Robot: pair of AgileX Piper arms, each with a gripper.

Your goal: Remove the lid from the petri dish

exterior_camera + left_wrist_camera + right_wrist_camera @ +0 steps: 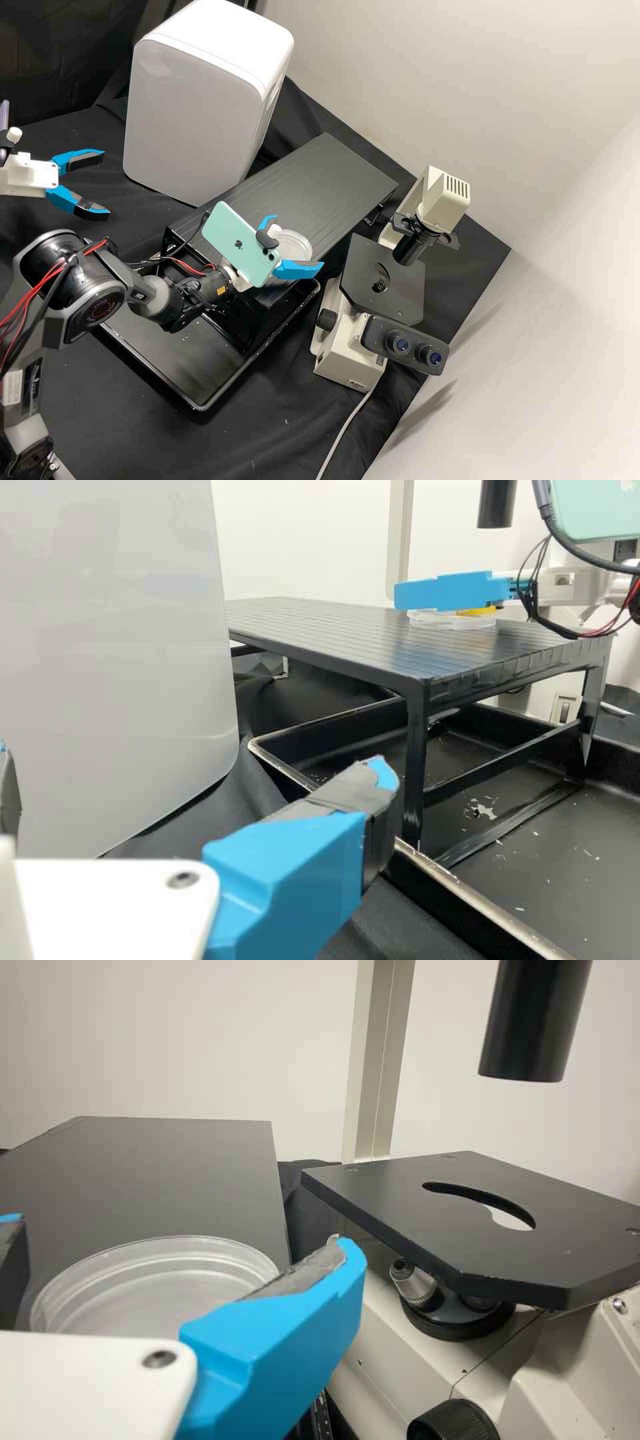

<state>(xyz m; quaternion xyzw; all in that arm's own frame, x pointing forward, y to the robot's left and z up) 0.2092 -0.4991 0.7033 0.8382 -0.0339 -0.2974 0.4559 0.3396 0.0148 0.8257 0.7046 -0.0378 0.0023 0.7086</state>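
Now, pre-grasp: right gripper (297, 243) sits wide open astride the dish (150, 1285) on the rack's (320, 180) near end, lid seemingly on; next, pinch the lid rim only, lift straight; left gripper (101, 183) wide, well off.

clear plastic petri dish (150, 1285), ribbed matt shelf (320, 183)

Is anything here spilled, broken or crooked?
Only small white flecks scattered in the black tray under the rack, like crumbs. The petri dish sits flat on the rack, undamaged as far as visible.
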